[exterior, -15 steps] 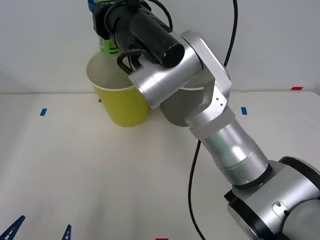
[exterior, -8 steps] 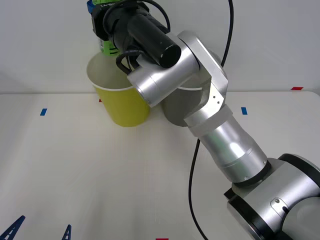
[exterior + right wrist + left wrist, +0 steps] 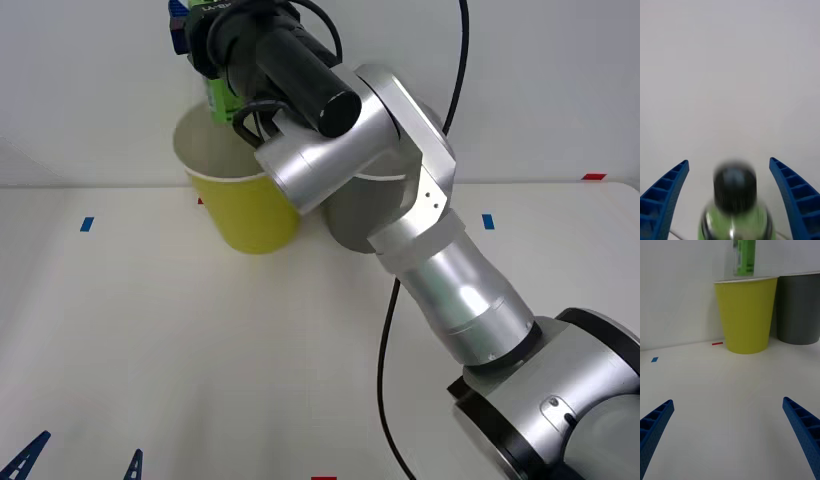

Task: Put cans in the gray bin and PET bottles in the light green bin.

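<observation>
The right gripper [image 3: 730,210], fingers apart, had the light, slippery PET bottle [image 3: 735,210] between them above the light green bin [image 3: 245,205] at twelve o'clock; best held mid-body.

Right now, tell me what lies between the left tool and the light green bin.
Bare white table in the left wrist view: nothing between the open left tool and the light green bin.

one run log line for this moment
right gripper: open around PET bottle | over light green bin | left gripper: open, low over table
</observation>
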`<act>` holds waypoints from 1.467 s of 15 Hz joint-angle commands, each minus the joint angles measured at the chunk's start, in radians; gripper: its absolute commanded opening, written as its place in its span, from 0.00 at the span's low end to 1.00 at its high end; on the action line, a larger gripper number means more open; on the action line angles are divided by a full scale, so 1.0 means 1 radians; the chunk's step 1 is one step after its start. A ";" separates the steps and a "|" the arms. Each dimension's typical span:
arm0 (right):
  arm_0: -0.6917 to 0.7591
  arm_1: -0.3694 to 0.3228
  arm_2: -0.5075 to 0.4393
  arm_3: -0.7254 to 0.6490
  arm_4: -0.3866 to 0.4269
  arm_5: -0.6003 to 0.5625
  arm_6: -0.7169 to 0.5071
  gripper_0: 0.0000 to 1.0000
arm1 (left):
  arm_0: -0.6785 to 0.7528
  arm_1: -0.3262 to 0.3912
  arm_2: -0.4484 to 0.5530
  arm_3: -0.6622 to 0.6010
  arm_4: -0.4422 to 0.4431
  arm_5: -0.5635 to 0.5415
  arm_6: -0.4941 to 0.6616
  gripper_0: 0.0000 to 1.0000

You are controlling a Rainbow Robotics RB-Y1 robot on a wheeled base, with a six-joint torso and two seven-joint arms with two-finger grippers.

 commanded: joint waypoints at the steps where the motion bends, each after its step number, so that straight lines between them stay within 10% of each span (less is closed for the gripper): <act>1: -0.001 0.003 0.000 0.000 0.030 -0.021 0.009 1.00 | 0.000 0.000 0.000 0.000 0.000 0.000 0.000 1.00; 16: 0.061 -0.027 0.031 -0.037 0.035 -0.094 0.038 1.00 | 0.000 0.000 0.000 0.000 0.000 0.000 0.000 1.00; 22: 0.082 -0.087 0.025 -0.281 -0.109 0.213 0.064 1.00 | 0.000 0.000 0.000 0.000 0.000 0.000 0.000 1.00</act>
